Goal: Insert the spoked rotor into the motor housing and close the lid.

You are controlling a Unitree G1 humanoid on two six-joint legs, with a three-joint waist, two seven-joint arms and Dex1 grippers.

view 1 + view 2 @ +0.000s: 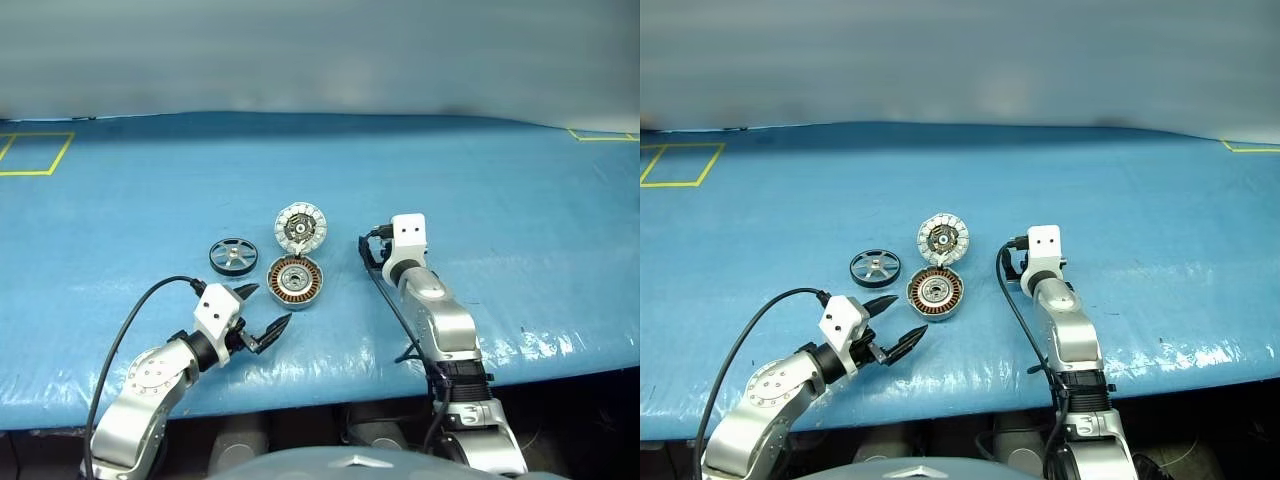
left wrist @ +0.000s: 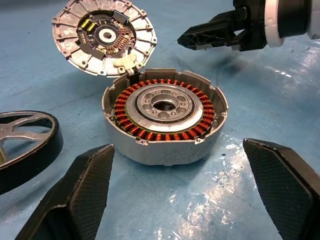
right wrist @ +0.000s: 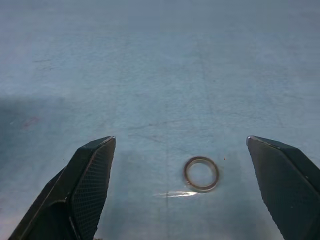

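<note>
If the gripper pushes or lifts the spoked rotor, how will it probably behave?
The spoked rotor lies flat on the blue table cover, so a push would likely slide it, not roll it. Its dark rim and metal spokes look rigid, so it probably will not bend. Set on edge, the round rim could roll away.

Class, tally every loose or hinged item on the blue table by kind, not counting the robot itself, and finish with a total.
Spoked wheels: 1, the spoked rotor
Motor cups with copper windings: 1, the motor housing
Hinged discs: 1, the lid, standing open
Small metal rings: 1, the ring on the blue table
Total: 4
</note>
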